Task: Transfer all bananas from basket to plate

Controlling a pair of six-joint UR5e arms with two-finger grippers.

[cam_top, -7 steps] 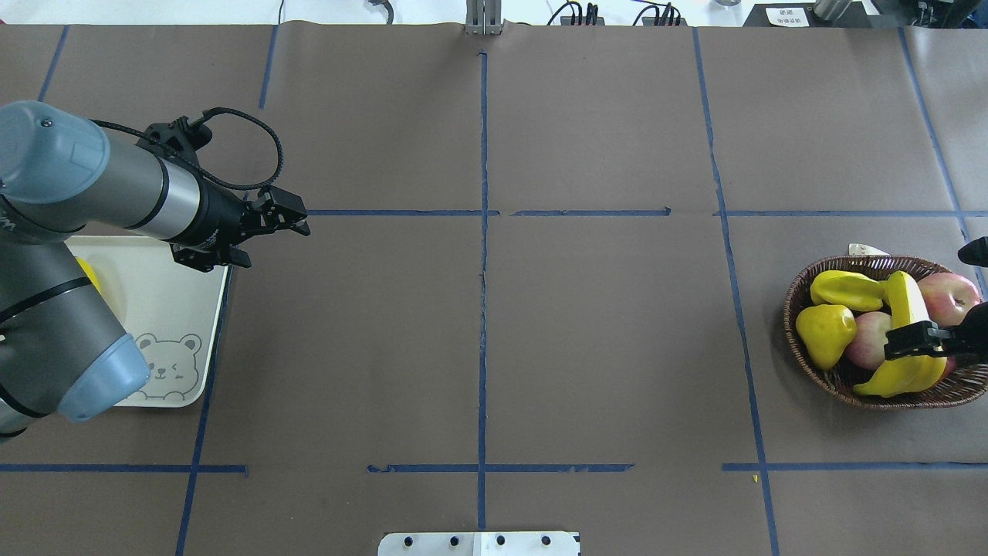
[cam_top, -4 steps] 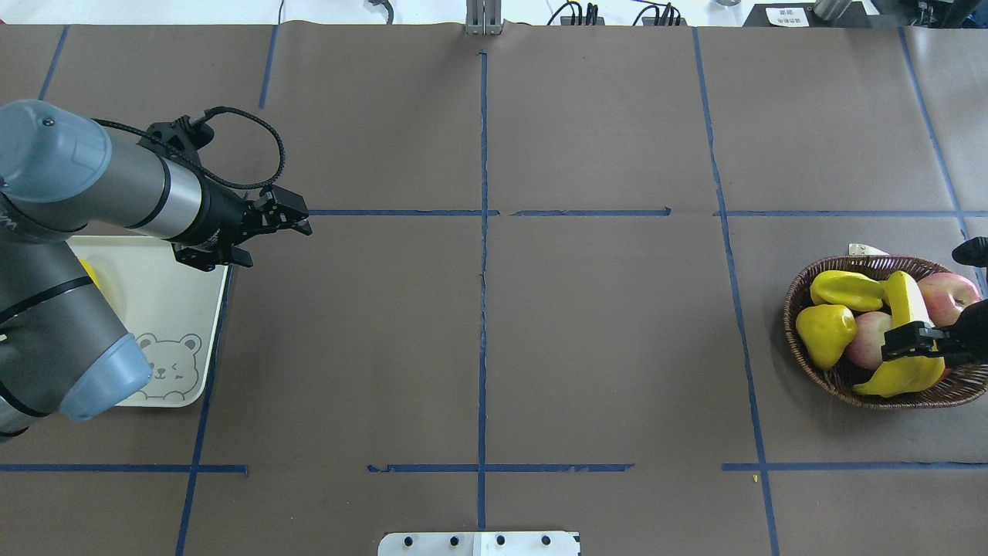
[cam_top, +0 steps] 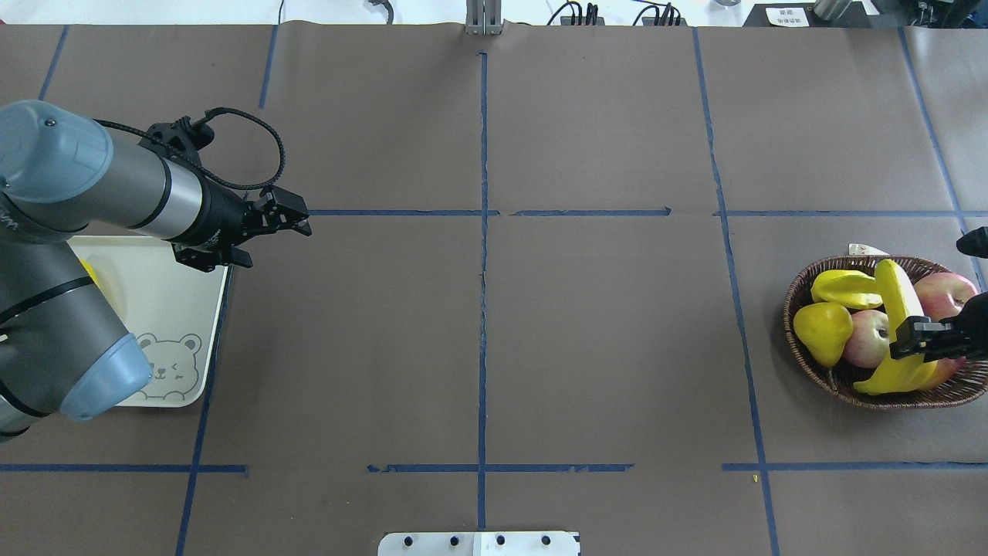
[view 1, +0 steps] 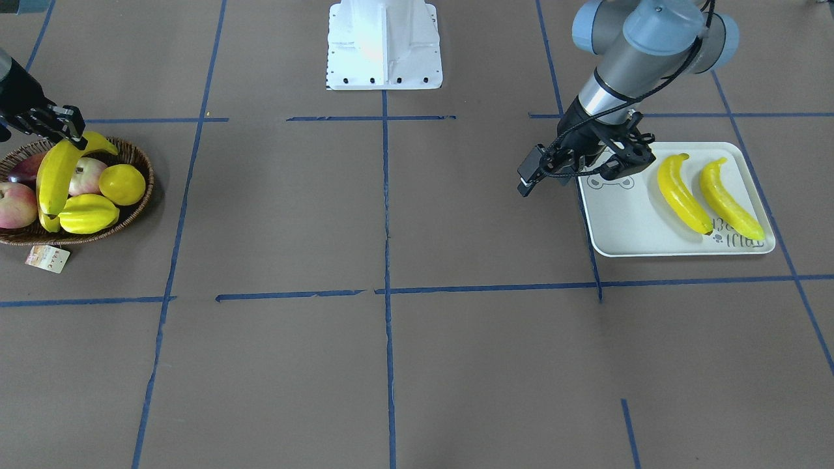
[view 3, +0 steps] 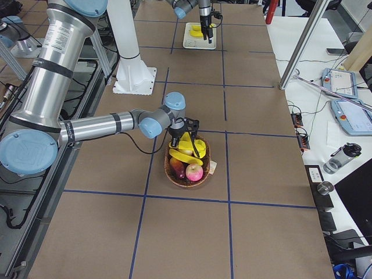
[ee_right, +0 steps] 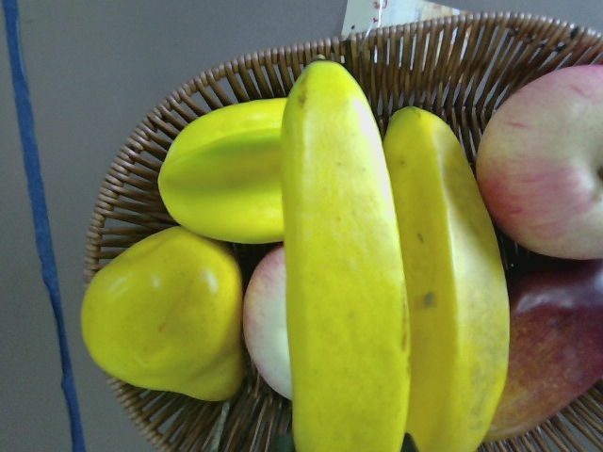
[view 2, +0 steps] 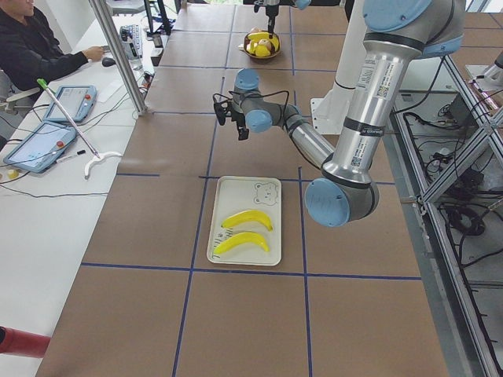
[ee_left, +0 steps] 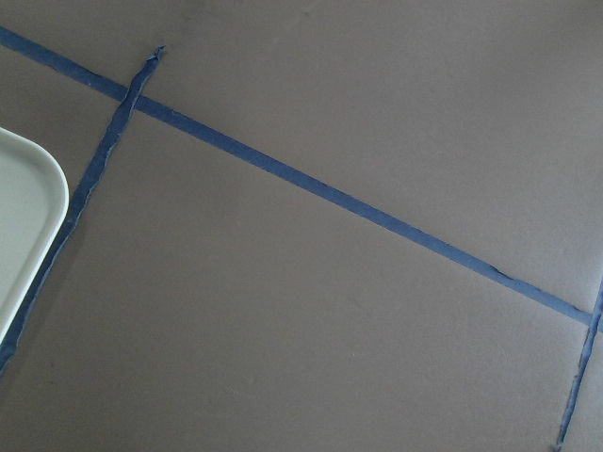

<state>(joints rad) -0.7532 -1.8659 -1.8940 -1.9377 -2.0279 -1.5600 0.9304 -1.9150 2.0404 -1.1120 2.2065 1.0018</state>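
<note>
My right gripper [cam_top: 918, 340] is shut on a banana [cam_top: 895, 297] and holds it tilted just above the wicker basket [cam_top: 803, 351]. In the right wrist view this banana [ee_right: 344, 282] fills the middle, with a second banana [ee_right: 443, 282] lying beside it in the basket [ee_right: 141, 160]. Two more bananas [view 1: 681, 194] [view 1: 730, 198] lie on the bear plate [view 1: 625, 225]. My left gripper [cam_top: 251, 235] is open and empty above the plate's inner edge [cam_top: 177, 309]. The left wrist view shows only the plate's corner [ee_left: 28, 217].
The basket also holds a yellow starfruit [cam_top: 845, 287], a yellow pear-like fruit [cam_top: 822, 328] and apples [cam_top: 868, 336]. A paper tag [view 1: 47, 258] hangs off the basket. Blue tape lines cross the brown table. The robot's base [view 1: 384, 45] stands mid-table.
My right gripper has just closed on its banana, still at the same height over the basket. The left arm has barely moved.
</note>
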